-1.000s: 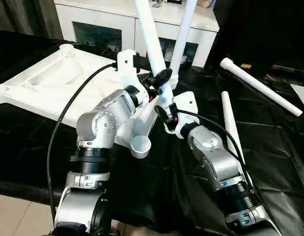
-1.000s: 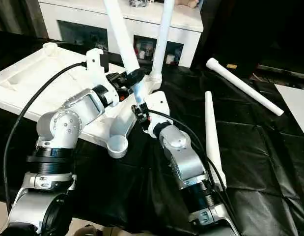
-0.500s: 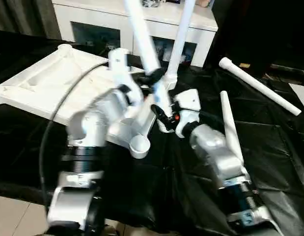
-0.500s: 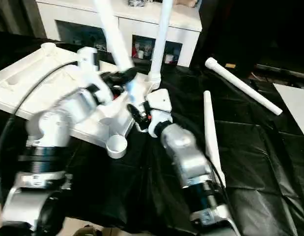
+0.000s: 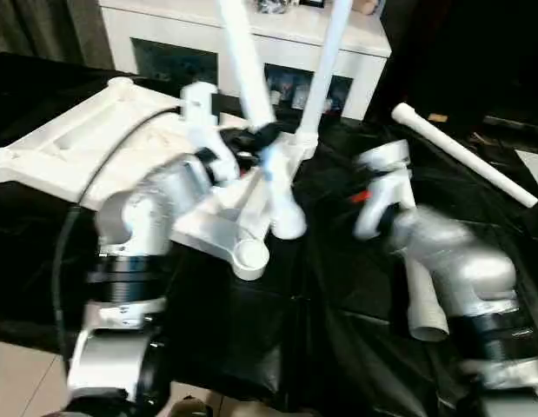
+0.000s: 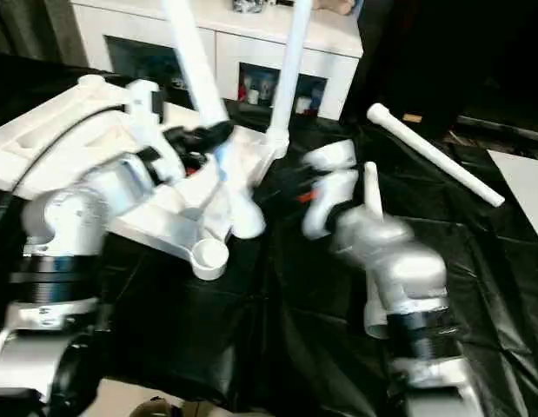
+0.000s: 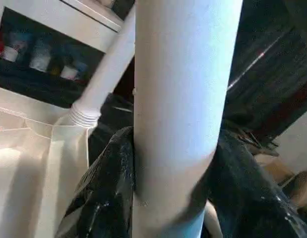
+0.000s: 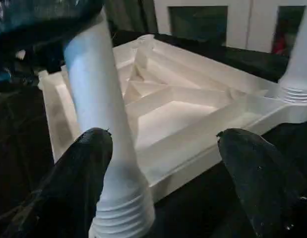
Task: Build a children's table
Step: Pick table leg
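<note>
The table top (image 5: 95,148) lay upside down on the black surface (image 5: 338,287). The left pincer (image 5: 255,143) was pinching a leg (image 5: 242,52) whose threaded end hung beside a corner socket (image 5: 249,254). The right pincer (image 8: 158,163) stood spread, holding nothing. Next, I think, the leg's end needs guiding into that socket.

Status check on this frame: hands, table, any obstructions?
Left hand shut on a leg; right hand open. Tabletop upside down, one leg fitted. Nothing blocking the near socket.
</note>
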Robot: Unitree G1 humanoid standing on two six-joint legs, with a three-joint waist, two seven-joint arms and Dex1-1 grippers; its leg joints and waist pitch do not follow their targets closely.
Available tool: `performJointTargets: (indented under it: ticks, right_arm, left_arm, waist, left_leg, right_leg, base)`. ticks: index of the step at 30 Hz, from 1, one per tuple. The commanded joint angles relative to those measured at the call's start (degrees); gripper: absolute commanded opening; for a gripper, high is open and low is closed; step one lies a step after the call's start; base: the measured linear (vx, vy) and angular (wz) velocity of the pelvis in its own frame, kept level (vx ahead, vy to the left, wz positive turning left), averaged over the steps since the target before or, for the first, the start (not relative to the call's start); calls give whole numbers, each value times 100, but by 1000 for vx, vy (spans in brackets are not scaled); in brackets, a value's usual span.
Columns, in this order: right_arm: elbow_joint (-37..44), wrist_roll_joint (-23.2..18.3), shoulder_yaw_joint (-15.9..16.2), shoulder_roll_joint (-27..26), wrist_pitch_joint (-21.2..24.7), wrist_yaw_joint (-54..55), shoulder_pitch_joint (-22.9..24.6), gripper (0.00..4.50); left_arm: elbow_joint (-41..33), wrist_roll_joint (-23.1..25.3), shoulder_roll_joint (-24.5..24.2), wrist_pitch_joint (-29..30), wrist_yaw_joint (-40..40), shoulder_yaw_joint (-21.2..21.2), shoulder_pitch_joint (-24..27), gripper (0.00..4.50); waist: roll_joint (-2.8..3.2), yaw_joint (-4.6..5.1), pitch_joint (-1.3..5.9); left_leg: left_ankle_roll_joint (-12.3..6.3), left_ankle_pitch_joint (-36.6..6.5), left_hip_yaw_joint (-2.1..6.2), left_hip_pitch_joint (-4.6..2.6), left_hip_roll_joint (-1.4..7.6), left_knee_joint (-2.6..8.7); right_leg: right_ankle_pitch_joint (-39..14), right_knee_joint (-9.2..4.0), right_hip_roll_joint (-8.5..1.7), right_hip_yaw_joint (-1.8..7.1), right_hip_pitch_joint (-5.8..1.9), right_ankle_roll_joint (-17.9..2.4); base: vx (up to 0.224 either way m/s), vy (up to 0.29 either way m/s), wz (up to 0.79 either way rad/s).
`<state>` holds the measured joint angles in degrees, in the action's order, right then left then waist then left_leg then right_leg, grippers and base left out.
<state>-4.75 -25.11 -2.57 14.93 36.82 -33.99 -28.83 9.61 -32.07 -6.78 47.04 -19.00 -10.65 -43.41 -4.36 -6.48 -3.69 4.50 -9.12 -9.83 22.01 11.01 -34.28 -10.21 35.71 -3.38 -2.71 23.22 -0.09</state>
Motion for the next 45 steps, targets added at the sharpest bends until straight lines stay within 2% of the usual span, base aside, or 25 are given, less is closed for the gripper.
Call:
performJointTargets:
  ticks: [1,4,8,9,11,15,19,21,24,26,30,31,39,44,45]
  right_arm:
    - [-40,-40,-71,44,130,20,-81,377]
    - [-81,-46,-83,84,165,14,-98,377]
    - [72,-267,-14,137,417,-142,-45,377]
    - [209,-408,-15,94,550,-249,-8,377]
    - [339,-510,32,74,645,-350,41,377]
    - [449,-479,193,73,699,-445,112,377]
    - [482,-439,333,92,705,-495,140,377]
    - [468,-308,519,128,680,-492,184,350]
    - [450,-195,642,161,644,-496,227,337]
    - [430,-140,689,168,620,-492,243,308]
    - [400,-23,862,213,574,-528,300,291]
    - [398,-17,884,209,564,-527,311,265]
    - [395,-47,884,148,552,-549,300,210]
    - [384,-35,861,92,463,-478,303,202]
    - [375,-9,840,42,386,-406,300,199]
  left_arm:
    - [-107,-132,36,65,-83,77,-222,185]
    - [-130,-158,21,81,-113,89,-215,185]
    - [-233,-211,-15,130,-296,127,-177,185]
    - [-327,-249,-107,122,-579,249,-124,185]
    - [-412,-272,-223,131,-878,396,-74,185]
    - [-590,-346,-481,114,-1539,730,44,185]
    - [-620,-305,-643,70,-1879,926,78,185]
    - [-566,-223,-752,6,-2056,1028,58,185]
    - [-515,-199,-768,-36,-2102,1007,23,185]
    - [-497,-187,-775,-60,-2111,1002,12,185]
    - [-472,-183,-796,-97,-2167,1000,-6,185]
    - [-468,-192,-805,-100,-2187,1008,-8,185]
    - [-449,-160,-849,-148,-2295,1058,-4,185]
    - [-368,0,-821,-287,-2112,1056,-15,185]
    - [-208,94,-749,-237,-1785,966,-79,219]
  waist:
    - [6,-37,426]
    - [-1,-41,425]
    - [-2,-43,426]
    - [-19,-47,421]
    - [0,-56,419]
    - [10,-46,405]
    - [27,-54,403]
    - [32,-55,402]
    - [33,-50,398]
    - [31,-53,404]
    - [25,-50,407]
    - [27,-52,408]
    - [30,-55,407]
    - [29,-53,404]
    - [43,-42,402]
  left_leg:
    - [85,-985,43,-93,160,389]
    - [77,-960,38,-93,163,388]
    - [51,-947,35,-100,163,384]
    - [46,-963,37,-93,165,389]
    - [47,-974,44,-101,177,397]
    - [124,-1071,42,-107,183,415]
    - [205,-1167,45,-123,190,426]
    - [229,-1175,49,-114,186,435]
    - [274,-1217,49,-111,186,435]
    - [276,-1210,48,-113,186,431]
    - [265,-1165,48,-111,185,430]
    - [258,-1138,49,-109,185,428]
    - [245,-1152,46,-112,188,426]
    - [256,-1192,52,-110,189,431]
    - [266,-1214,48,-106,188,431]
  right_leg:
    - [-1185,-425,-420,219,-288,-758]
    - [-1146,-419,-420,217,-288,-832]
    - [-1086,-416,-416,220,-295,-834]
    - [-1133,-423,-424,217,-299,-835]
    - [-1203,-417,-429,217,-285,-827]
    - [-1343,-431,-432,221,-270,-801]
    - [-1463,-440,-436,226,-253,-768]
    - [-1459,-437,-431,227,-257,-757]
    - [-1461,-438,-439,230,-262,-768]
    - [-1457,-433,-442,232,-264,-768]
    - [-1352,-422,-438,232,-271,-783]
    - [-1316,-416,-437,232,-274,-795]
    - [-1338,-418,-440,231,-270,-801]
    - [-1433,-428,-444,231,-268,-770]
    - [-1432,-432,-435,235,-261,-758]
  base:
    - [0,0,0]
    - [0,0,0]
    - [0,0,0]
    - [0,0,0]
    - [0,0,0]
    - [0,0,0]
    - [0,0,0]
    - [0,0,0]
    - [0,0,0]
    - [0,0,0]
    - [0,0,0]
    - [0,0,0]
    - [0,0,0]
    - [0,0,0]
    - [0,0,0]
